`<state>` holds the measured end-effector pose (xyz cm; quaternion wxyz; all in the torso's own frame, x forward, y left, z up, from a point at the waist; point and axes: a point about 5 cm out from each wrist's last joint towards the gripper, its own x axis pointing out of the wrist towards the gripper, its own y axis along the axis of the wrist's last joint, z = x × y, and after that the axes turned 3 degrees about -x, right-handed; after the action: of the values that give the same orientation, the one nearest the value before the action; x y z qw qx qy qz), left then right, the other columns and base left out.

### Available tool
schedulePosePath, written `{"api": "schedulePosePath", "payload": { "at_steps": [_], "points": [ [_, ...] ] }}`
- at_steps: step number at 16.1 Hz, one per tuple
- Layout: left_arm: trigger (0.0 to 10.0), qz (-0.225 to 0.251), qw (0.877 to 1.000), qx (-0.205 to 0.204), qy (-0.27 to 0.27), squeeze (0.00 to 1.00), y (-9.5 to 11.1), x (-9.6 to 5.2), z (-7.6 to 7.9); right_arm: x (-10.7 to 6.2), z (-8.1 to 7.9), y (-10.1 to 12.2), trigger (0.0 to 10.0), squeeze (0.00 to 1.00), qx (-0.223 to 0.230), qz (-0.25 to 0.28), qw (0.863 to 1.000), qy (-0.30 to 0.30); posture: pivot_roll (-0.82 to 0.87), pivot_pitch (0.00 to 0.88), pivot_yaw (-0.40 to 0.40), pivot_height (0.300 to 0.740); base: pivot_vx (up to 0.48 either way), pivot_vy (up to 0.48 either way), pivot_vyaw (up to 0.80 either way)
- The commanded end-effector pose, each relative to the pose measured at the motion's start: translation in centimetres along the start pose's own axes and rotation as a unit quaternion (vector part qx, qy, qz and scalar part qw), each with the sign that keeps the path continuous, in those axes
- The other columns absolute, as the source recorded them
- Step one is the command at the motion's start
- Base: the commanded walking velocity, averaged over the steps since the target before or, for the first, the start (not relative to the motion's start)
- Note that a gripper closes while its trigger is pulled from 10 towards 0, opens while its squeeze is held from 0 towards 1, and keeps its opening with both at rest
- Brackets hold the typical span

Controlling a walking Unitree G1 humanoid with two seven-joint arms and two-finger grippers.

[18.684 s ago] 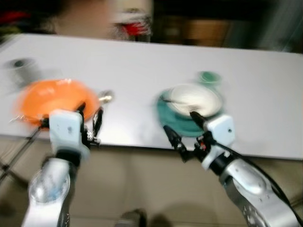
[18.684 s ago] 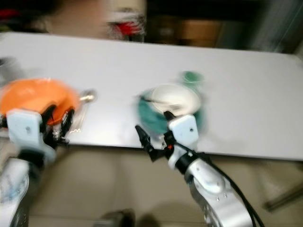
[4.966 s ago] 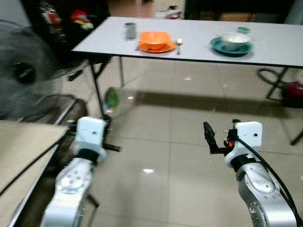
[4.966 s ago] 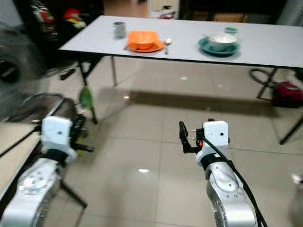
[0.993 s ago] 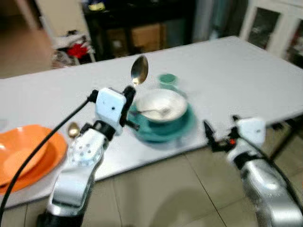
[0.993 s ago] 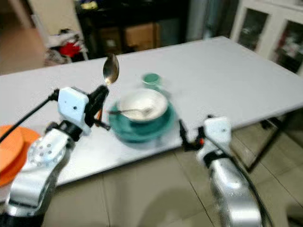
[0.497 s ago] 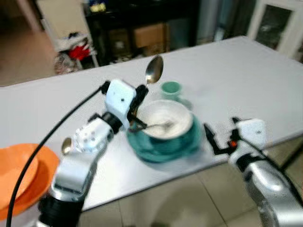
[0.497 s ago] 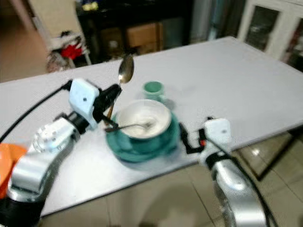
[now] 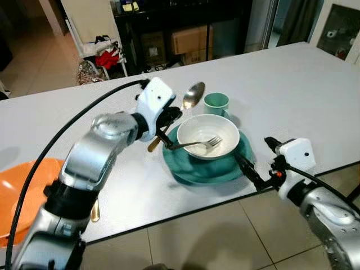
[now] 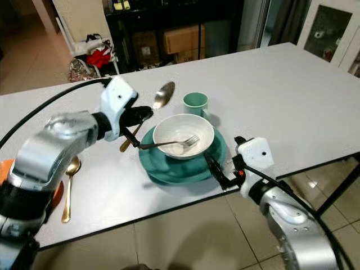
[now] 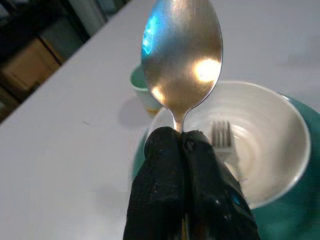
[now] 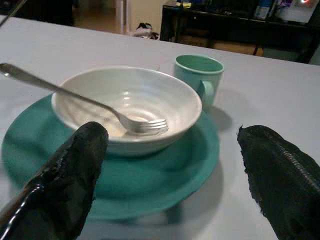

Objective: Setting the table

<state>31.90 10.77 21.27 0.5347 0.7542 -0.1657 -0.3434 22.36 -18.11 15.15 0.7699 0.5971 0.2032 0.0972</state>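
Note:
My left gripper (image 9: 169, 116) is shut on a metal spoon (image 9: 194, 94), held tilted well above the table with its bowl toward the green cup (image 9: 216, 104). In the left wrist view the fingertips (image 11: 165, 145) pinch the spoon (image 11: 182, 55) at its neck. A white bowl (image 9: 207, 135) with a fork (image 9: 198, 144) in it sits on a teal plate (image 9: 188, 169) right beside the spoon. My right gripper (image 9: 253, 151) stands open at the plate's near right rim; its fingers (image 12: 75, 165) are spread wide before the bowl (image 12: 127, 100).
An orange plate (image 9: 22, 197) lies at the far left of the white table (image 9: 292, 84), with a gold spoon (image 10: 67, 191) next to it. The table's front edge runs just before my arms. Dark shelves with cardboard boxes (image 9: 191, 39) stand beyond the far side.
The left gripper has tilted the spoon from upright above the bowl's left side toward the cup. The right gripper has moved in to the plate's rim.

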Motion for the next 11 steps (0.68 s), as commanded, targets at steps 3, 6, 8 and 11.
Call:
{"api": "schedulePosePath", "payload": {
  "at_steps": [3,6,8,11],
  "points": [
    [10.0,-0.039,0.999,0.003,-0.008,0.00,0.6,0.6,-0.4,-0.2,-0.7,0.6,10.0,0.00,-0.005,0.002,0.999,0.041,-0.05,0.000,0.107,0.740,0.000,0.000,0.00],
    [10.0,-0.073,0.996,0.036,-0.026,0.00,0.3,1.0,-0.1,-0.3,-1.3,0.8,10.0,0.00,-0.012,-0.001,0.997,0.071,-0.05,0.000,0.109,0.740,0.000,0.000,0.00],
    [10.0,-0.076,0.994,0.049,-0.066,0.00,0.9,1.1,0.9,-0.5,-2.0,0.7,10.0,0.00,-0.013,-0.007,0.995,0.096,-0.04,0.000,0.112,0.740,0.000,0.000,0.00],
    [10.0,-0.110,0.986,0.065,-0.106,0.00,0.7,1.4,1.8,-0.5,-2.4,0.7,10.0,0.00,-0.010,-0.010,0.993,0.116,-0.04,0.000,0.109,0.740,0.000,0.000,0.00]
  ]
}}
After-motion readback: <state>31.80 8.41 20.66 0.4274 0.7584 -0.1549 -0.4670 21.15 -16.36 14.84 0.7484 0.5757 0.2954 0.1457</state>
